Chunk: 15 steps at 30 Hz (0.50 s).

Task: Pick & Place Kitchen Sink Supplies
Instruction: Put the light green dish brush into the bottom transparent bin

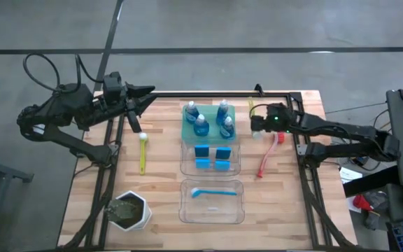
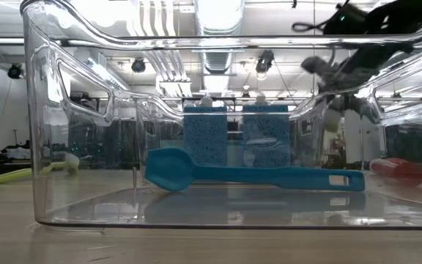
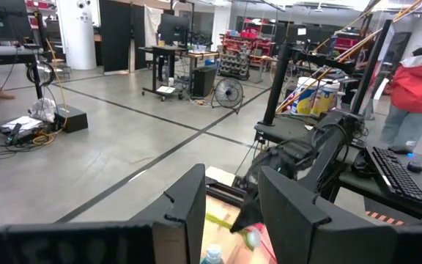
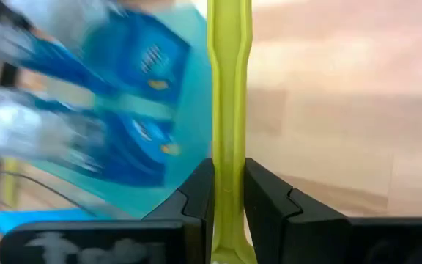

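Observation:
Several clear bottles of blue liquid (image 1: 208, 117) stand on the green tray (image 1: 187, 133). Blue sponges (image 1: 212, 157) stand in the middle clear bin, and they show behind the near bin in the low view (image 2: 207, 139). A blue brush (image 1: 212, 190) lies in the near bin (image 2: 255, 176). One yellow-green brush (image 1: 143, 150) lies flat on the wood at the left, and a pink-red brush (image 1: 268, 157) lies at the right. My right gripper (image 1: 257, 124) is just right of the tray, shut on a second yellow-green brush (image 4: 229, 110). My left gripper (image 1: 142, 94) hovers open over the far left edge. My right gripper pinches the yellow-green brush's thin handle (image 4: 229, 172) between its two fingers (image 4: 196, 198). It reaches in from the table's right side. The handle lies across the fingers, and its free length (image 1: 252, 106) sticks out toward the table's far edge.
A white hexagonal pot of greenery (image 1: 128, 210) sits at the near left corner. The two clear bins (image 1: 238, 210) and the tray fill the table's middle. Bare wood shows left of the bins and along the right side. A person in red (image 3: 416, 81) stands in the room beyond.

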Motion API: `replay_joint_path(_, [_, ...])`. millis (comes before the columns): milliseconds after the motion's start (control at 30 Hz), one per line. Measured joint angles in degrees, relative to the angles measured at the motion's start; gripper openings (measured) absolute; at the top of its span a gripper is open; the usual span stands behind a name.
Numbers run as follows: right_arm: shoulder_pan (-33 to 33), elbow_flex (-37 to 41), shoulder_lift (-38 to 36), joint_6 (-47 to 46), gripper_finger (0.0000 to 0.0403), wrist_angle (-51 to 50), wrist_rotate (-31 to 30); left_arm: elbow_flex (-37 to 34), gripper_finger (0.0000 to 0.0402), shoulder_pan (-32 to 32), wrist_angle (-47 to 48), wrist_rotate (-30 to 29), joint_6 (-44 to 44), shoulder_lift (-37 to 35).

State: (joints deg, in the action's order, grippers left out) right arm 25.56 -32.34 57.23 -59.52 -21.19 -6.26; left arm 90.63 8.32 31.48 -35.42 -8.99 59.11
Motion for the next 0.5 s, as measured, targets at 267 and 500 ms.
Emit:
replay_joint_path(267, [0.0,0.0,-10.7,1.1,0.0054,1.1,-2.9,0.0,0.0122,0.0,0.0,0.0,0.0,0.0])
replay_joint_path(500, [-0.1,0.0,-16.1,4.7,0.0054,13.5,-2.9,0.0,0.0122,0.0,0.0,0.0,0.0,0.0])
